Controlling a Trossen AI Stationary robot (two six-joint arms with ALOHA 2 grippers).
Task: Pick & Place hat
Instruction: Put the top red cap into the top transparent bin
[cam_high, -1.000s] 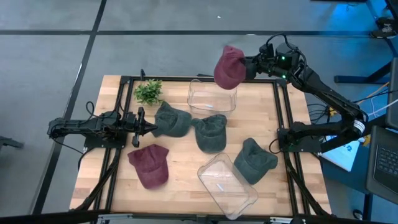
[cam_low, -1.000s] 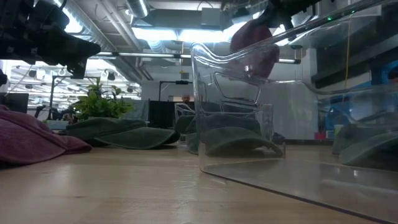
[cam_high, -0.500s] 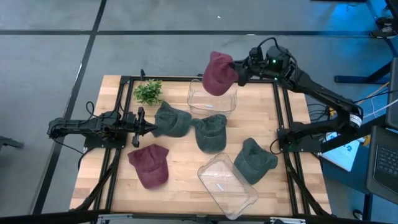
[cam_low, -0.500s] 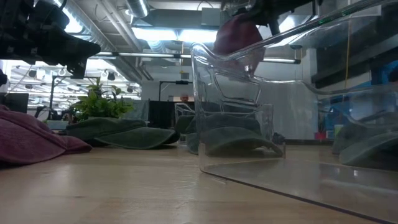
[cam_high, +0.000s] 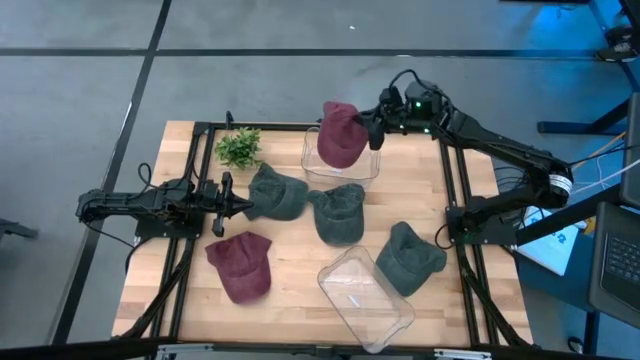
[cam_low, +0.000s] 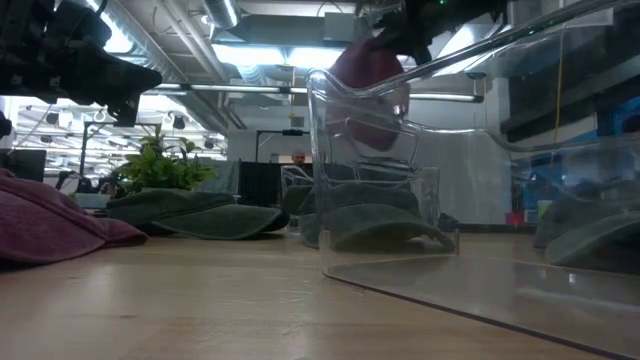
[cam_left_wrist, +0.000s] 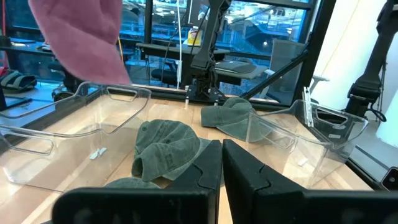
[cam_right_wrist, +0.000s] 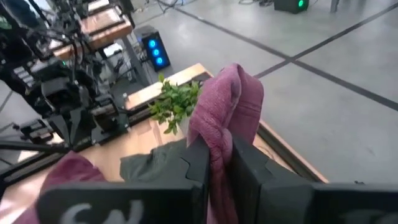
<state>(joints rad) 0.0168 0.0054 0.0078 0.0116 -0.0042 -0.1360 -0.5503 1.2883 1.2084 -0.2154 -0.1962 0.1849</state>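
The right end effector (cam_high: 372, 122) is clamped on a maroon hat (cam_high: 340, 135) and holds it in the air over the clear bin (cam_high: 340, 165) at the far edge of the table (cam_high: 180, 140); in the right wrist view the fabric is pinched between the 2 dark fingers (cam_right_wrist: 198, 158). The hat is picked but not yet placed: it hangs above the bin's opening, and the low view shows it only just reaching the rim, so lowering and release are still to come. On the table lie 3 green hats (cam_high: 338, 212) near the middle and toward the right edge, a second maroon hat (cam_high: 241, 265) toward the near left corner, and a second clear bin (cam_high: 366, 297) at the near edge, empty as far as can be seen, so most of the sorting looks undone. The left end effector (cam_high: 228, 203) waits raised at the left edge with its fingers together, holding nothing. Compared with 1 second ago, the right arm has swung the hat leftward from beyond the bin's far right corner to above the bin, and it hangs lower in the low view; the left arm has not moved.
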